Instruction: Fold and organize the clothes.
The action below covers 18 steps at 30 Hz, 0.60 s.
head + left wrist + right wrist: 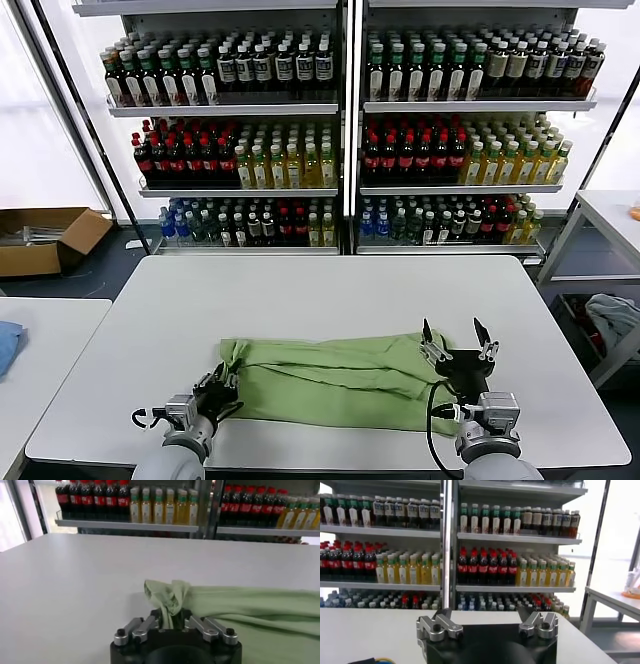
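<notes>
The left gripper [172, 622] has its jaws narrowed onto a bunched corner of the light green polo shirt [335, 380], which stretches from there across the white table [320, 290] toward the right gripper [459, 346]. That one hovers wide and empty above the shirt's far end. Folding looks half done: the shirt lies in a rumpled band, not yet a neat stack. The left wrist and head views show the pinch; the right wrist view shows bottle shelves [485, 537], the white table and the open gripper.
</notes>
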Motion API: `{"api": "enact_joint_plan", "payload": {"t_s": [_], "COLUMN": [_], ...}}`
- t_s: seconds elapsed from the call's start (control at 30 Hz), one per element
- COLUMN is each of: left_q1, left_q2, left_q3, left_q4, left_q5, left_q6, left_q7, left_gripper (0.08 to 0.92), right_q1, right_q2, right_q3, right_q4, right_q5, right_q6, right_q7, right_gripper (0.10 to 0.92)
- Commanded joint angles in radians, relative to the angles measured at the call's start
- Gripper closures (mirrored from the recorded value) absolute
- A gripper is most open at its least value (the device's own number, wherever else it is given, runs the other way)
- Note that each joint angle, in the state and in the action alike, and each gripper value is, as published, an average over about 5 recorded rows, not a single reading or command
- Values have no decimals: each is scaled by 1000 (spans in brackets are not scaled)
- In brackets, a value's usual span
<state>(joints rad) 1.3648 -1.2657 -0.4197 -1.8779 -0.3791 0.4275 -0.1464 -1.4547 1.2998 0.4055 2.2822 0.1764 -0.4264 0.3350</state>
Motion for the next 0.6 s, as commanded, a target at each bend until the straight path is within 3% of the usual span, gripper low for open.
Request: {"api": "enact_joint_plan", "payload": {"t_s": [0.03, 0.2, 0.47, 0.6], "left_q1": [-13, -60, -127, -143], "left_q2": [3, 76, 411, 514], "left_q3": [-27, -150, -460, -540], "left_q4": [23, 31, 166, 237], "left_q5": [-3, -20, -109, -115], "left_q6": [-15, -34, -59, -66], "left_q7": [-1, 9, 54, 71], "left_gripper": [822, 906, 906, 906], "right_q1": [6, 26, 78, 89], "right_q2": [-2, -10, -10, 1], "right_q3": [-5, -11, -41, -55], "right_q4": [-1, -8, -29, -35], "right_q5": [-1, 4, 10, 9], "right_q6": [0, -6, -20, -20], "right_q7": [3, 9, 20, 26], "right_gripper": [203, 203, 203, 203]}}
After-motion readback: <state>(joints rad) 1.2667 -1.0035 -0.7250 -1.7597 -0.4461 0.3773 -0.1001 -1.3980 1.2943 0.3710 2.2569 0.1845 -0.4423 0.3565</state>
